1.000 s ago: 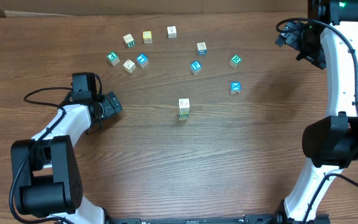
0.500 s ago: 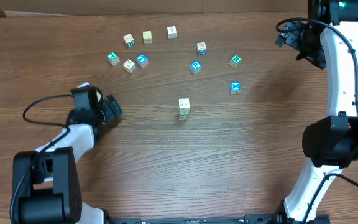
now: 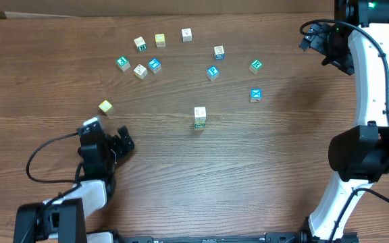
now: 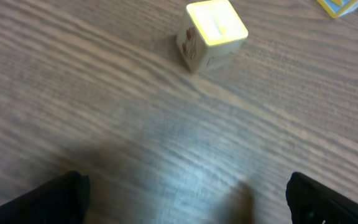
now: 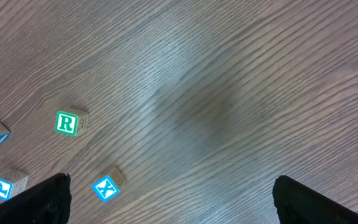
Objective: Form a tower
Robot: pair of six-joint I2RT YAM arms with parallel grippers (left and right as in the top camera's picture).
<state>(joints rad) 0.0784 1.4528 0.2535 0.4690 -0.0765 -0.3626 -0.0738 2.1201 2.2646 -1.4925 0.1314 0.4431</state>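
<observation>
the tower (image 3: 199,117) stands upright at mid-table, touched by neither arm. well left of the tower the left gripper (image 3: 125,139) hangs with jaws apart, empty, near a yellow cube (image 3: 105,106). far right of the tower, the right gripper (image 3: 314,42) is likewise spread and empty.

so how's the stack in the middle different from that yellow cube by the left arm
The tower is stacked cubes; the yellow cube is a single block. The tower's top is pale wood, with green below; the yellow cube's top is yellow. Both stand alone, held by nothing.
</observation>
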